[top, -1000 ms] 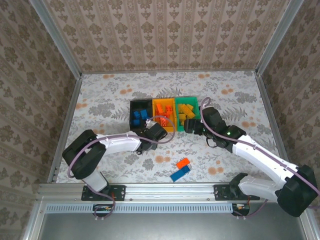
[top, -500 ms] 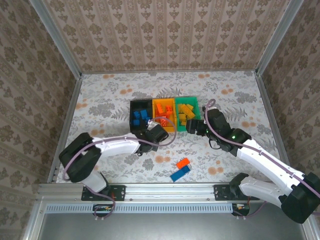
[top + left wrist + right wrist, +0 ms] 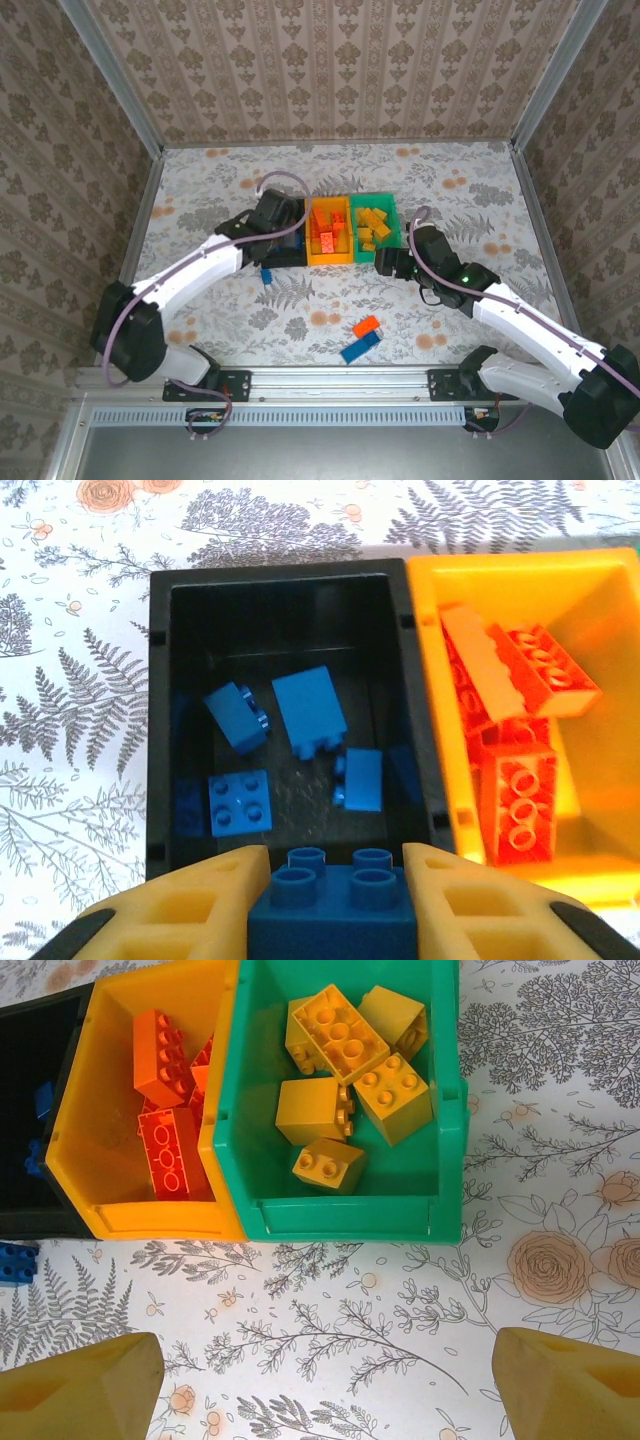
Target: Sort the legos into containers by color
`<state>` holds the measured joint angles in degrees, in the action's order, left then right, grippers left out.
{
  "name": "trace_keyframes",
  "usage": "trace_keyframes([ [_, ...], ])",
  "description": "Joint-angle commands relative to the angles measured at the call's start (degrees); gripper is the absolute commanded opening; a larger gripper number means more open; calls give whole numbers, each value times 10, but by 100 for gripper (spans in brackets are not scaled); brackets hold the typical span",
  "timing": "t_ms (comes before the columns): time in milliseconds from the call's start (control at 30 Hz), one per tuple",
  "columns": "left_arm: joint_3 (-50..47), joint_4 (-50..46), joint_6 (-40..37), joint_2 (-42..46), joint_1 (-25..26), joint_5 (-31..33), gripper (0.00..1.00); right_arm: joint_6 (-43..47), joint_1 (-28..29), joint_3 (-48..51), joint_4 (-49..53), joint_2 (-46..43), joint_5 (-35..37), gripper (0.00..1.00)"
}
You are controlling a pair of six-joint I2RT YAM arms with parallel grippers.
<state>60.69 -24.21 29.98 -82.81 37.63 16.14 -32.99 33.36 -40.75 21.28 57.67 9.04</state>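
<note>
blue brick (image 3: 333, 912) – clamped in left gripper (image 3: 335, 865) – at black bin (image 3: 160, 730)

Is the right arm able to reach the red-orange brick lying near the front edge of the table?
Probably yes. The right tool is open and empty, and the red-orange brick lies in the open, with only a blue brick beside it.

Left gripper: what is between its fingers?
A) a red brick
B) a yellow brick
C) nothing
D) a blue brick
D: the left wrist view shows a blue brick clamped in the left gripper, close to the black bin.
</note>
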Motion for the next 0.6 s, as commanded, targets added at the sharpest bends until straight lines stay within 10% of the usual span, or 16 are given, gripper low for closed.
trace_keyframes([
  [0,32,-11,-21,-45,-23,-43,40,-4,-3,4,11,-15,3,87],
  [233,65,-18,-29,-48,-11,-63,88,-1,-4,2,28,-27,6,89],
  [567,-29,-79,-90,42,178,-142,93,9,-21,10,23,-13,14,90],
])
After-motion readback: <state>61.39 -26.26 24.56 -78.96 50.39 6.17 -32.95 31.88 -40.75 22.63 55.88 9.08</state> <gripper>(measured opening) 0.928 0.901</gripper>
